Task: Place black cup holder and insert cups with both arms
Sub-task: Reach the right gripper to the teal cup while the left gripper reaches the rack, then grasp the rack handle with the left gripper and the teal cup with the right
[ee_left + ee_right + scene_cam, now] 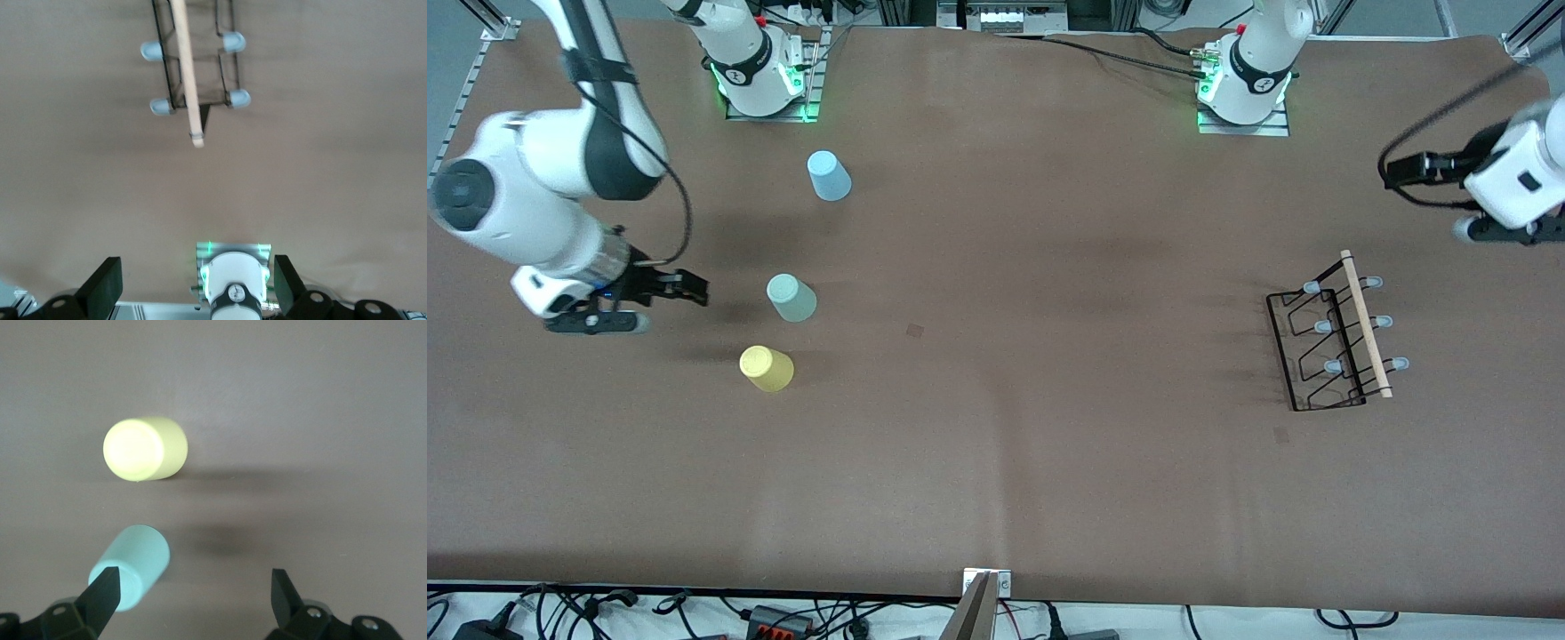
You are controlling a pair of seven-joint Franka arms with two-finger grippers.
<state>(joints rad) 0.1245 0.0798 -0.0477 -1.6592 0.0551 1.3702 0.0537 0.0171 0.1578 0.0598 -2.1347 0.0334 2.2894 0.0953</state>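
Front view: the black cup holder (1334, 342) stands on the bench (1049, 222) at the left arm's end, three cups – blue (829, 175), mint (791, 297), yellow (766, 368) – at the other.

Left wrist view: left end effector (197, 283) spread, empty.

Right wrist view: right end effector (193, 597) agape above the mint cup

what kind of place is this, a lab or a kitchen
Most likely a robotics lab: two arms bolted to a brown-covered table, aluminium framing at its corners, and loose cables along its edge.
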